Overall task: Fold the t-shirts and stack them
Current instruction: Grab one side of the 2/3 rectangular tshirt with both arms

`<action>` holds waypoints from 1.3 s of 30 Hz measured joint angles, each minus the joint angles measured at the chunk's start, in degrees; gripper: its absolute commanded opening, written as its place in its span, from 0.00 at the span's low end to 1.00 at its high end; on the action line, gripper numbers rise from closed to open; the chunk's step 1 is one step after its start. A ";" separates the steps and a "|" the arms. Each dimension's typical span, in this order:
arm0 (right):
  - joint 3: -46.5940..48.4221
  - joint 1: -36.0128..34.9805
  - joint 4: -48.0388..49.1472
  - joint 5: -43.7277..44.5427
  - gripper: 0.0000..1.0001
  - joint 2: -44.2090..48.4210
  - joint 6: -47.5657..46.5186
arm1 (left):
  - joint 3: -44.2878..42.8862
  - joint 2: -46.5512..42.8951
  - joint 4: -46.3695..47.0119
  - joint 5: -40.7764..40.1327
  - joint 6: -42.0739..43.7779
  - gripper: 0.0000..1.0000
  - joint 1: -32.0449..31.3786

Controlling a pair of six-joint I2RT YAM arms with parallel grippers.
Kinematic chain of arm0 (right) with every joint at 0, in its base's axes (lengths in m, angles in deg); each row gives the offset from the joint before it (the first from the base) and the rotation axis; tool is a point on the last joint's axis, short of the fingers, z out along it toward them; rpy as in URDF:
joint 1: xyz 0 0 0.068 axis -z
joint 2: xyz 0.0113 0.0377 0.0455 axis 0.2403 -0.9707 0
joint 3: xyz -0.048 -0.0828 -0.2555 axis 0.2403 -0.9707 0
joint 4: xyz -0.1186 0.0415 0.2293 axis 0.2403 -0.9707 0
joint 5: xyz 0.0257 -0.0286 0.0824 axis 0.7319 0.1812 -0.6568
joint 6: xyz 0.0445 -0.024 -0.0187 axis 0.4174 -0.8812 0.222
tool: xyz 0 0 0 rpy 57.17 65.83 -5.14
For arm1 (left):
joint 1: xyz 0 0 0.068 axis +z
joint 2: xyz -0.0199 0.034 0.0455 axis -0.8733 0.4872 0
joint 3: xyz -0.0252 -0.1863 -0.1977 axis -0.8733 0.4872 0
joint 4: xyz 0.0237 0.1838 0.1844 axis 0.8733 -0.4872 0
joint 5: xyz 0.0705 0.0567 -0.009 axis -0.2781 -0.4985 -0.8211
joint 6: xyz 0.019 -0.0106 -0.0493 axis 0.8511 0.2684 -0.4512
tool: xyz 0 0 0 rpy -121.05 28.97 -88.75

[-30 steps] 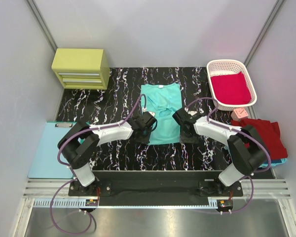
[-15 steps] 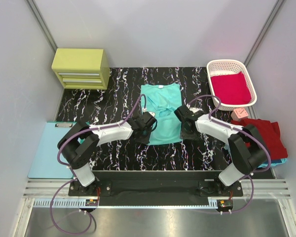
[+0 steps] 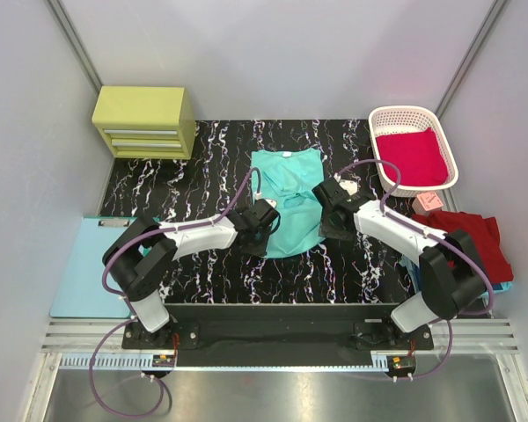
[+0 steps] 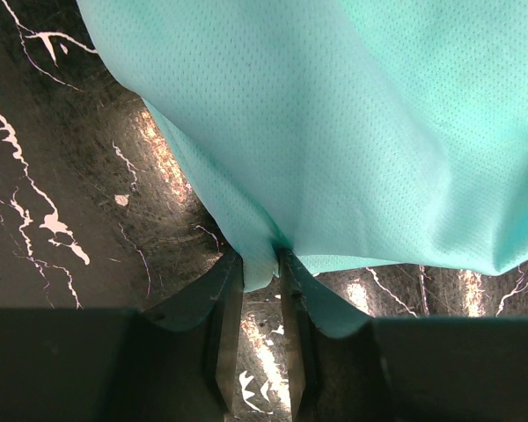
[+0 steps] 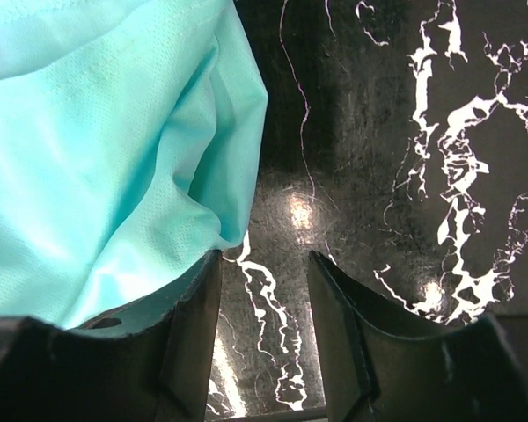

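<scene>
Both arms rise from their bases at the bottom edge of the overhead view and bend inward over the black marbled table [image 3: 202, 167]. The left gripper [image 4: 257, 290] sits low at centre frame, its fingers pinched tight on the near hem of the mint-teal t-shirt [image 3: 286, 189]. That shirt lies spread at the table's centre with its collar at the far end. The right gripper [image 5: 264, 308] is at the shirt's lower right corner. Its fingers are apart over bare table, and the cloth edge lies just beside one of them. A dark red t-shirt [image 3: 475, 242] lies at the right edge. Farther back, at upper right, a crimson t-shirt [image 3: 412, 156] fills the white basket [image 3: 414, 112].
</scene>
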 measured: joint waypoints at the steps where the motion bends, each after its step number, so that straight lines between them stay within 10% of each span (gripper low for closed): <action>1: 0.00 0.00 -0.26 0.00 0.51 0.07 0.02 | 0.00 0.00 0.00 0.00 0.00 0.27 0.00; 39: -2.27 1.68 3.10 -2.75 0.44 -6.40 0.66 | -0.24 0.11 -0.68 0.24 0.24 0.26 -0.02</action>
